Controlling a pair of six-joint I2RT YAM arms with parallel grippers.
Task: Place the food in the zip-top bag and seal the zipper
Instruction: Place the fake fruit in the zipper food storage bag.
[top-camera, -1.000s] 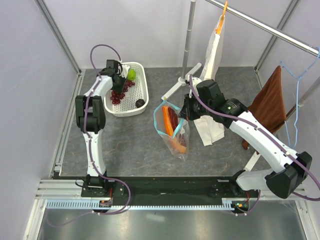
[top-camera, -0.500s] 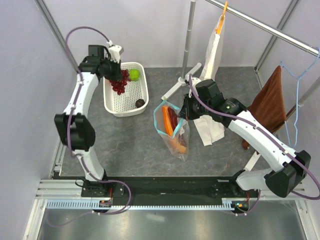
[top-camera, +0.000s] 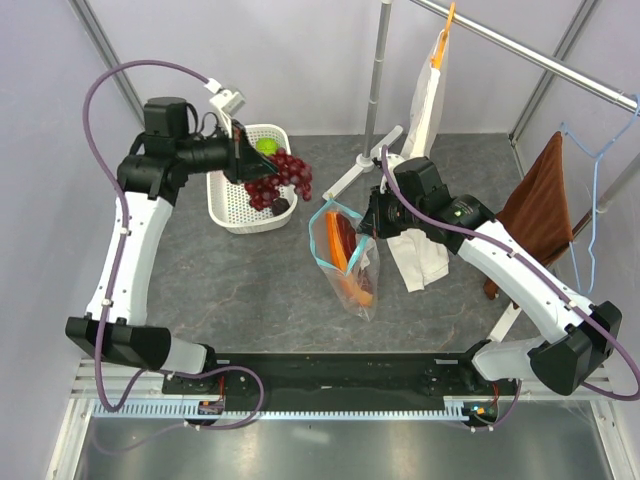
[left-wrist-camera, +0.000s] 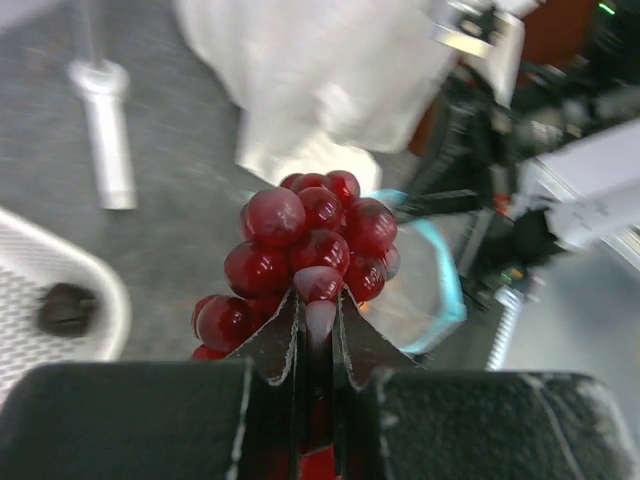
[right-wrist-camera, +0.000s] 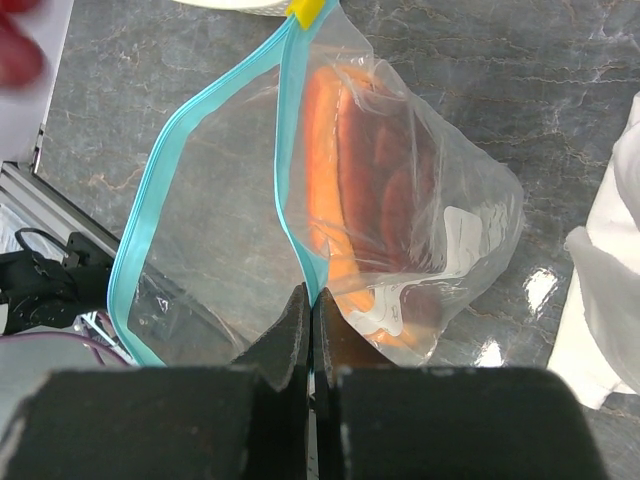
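My left gripper (top-camera: 250, 158) is shut on the dark red grape bunch (top-camera: 279, 178) and holds it in the air between the white basket (top-camera: 228, 208) and the bag; the bunch is in the middle of the left wrist view (left-wrist-camera: 305, 245). My right gripper (top-camera: 371, 222) is shut on the teal zipper strip (right-wrist-camera: 296, 215) and holds the clear zip-top bag (top-camera: 347, 258) up with its mouth open. The orange-and-maroon papaya slice (right-wrist-camera: 355, 190) lies inside the bag. The green fruit (top-camera: 264, 146) and the small dark ball (top-camera: 281, 206) are in the basket. The apple is not in sight.
A tall white paper bag (top-camera: 428, 110) hangs from an orange clip on the rail. A metal stand (top-camera: 375, 90) rises behind the bag. A brown towel (top-camera: 538, 205) hangs at the right. White cloth (top-camera: 420, 262) lies by the right arm.
My left arm has lifted the grape bunch out of the basket and swung it right, toward the open bag. The right gripper and bag have stayed still.
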